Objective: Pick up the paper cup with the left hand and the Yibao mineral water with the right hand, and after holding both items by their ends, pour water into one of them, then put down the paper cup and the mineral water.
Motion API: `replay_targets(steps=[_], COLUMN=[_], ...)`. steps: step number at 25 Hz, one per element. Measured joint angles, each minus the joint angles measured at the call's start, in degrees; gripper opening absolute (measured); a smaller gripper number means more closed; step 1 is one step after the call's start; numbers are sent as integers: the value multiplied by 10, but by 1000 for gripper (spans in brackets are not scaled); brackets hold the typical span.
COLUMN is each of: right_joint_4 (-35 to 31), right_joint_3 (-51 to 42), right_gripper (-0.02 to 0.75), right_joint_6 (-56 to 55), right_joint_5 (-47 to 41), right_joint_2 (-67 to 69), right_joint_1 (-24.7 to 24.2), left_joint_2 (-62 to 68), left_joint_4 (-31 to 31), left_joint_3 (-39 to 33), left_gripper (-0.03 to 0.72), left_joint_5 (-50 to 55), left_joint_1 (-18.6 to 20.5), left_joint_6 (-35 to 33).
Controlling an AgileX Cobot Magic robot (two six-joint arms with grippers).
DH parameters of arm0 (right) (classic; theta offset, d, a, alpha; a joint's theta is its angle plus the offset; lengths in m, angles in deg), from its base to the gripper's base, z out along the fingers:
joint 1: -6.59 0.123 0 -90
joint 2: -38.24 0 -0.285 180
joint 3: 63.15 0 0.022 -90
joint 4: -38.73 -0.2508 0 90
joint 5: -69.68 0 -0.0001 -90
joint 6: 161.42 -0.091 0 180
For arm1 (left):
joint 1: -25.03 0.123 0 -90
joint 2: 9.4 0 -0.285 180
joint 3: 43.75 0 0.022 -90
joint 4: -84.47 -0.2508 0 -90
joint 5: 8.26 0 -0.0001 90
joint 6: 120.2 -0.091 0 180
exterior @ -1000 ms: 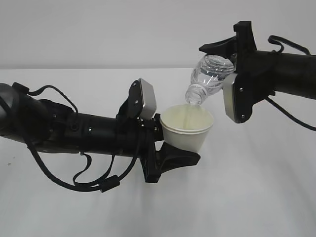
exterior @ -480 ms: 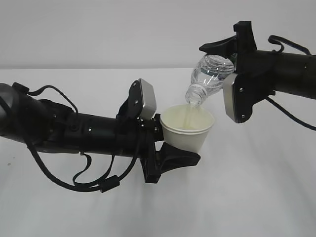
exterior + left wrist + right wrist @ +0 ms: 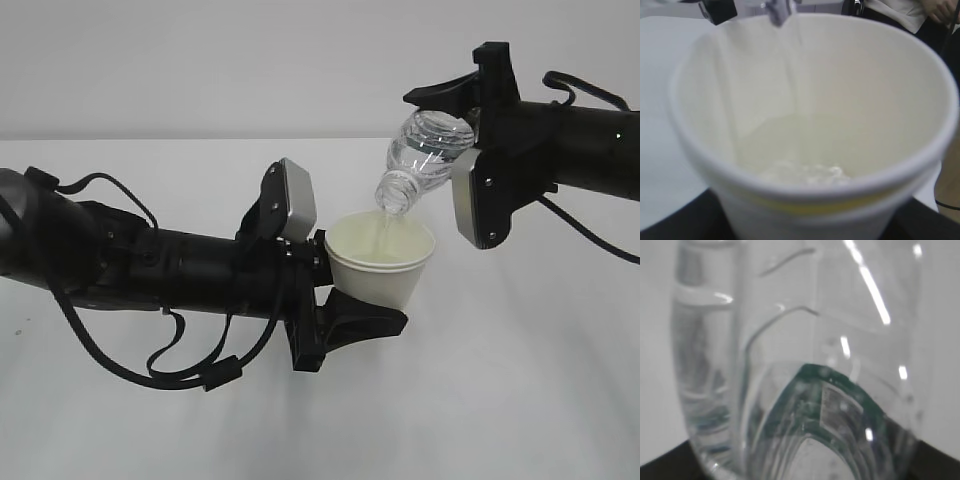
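The white paper cup (image 3: 380, 262) is held upright above the table, and my left gripper (image 3: 372, 295) is shut on its lower part. My right gripper (image 3: 452, 142) is shut on the Yibao mineral water (image 3: 425, 150), which is tilted neck-down over the cup's rim. A thin stream runs from the neck into the cup. In the left wrist view the paper cup (image 3: 810, 100) fills the frame, with water (image 3: 805, 155) pooled at its bottom and the bottle neck (image 3: 777, 10) above. In the right wrist view the clear bottle (image 3: 790, 330) with its green label (image 3: 815, 385) fills the frame.
The white table (image 3: 520, 400) lies under both arms, with a plain pale wall behind. Black cables (image 3: 200, 375) hang beneath the left arm close to the tabletop.
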Motion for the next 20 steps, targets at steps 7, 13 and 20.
replay_targets(steps=[7,13,20], right_joint_4=[-1,-1,-1], right_joint_3=[0,0,0], right_gripper=[461,461,461], right_joint_6=[1,1,1], right_joint_5=[3,4,6], right_joint_2=[0,0,0], right_joint_1=[0,0,0], left_joint_2=[0,0,0], left_joint_4=[-1,-1,-1], left_joint_3=[0,0,0], left_gripper=[431,431,431], left_joint_5=[0,0,0], left_joint_1=[0,0,0], left_joint_6=[0,0,0])
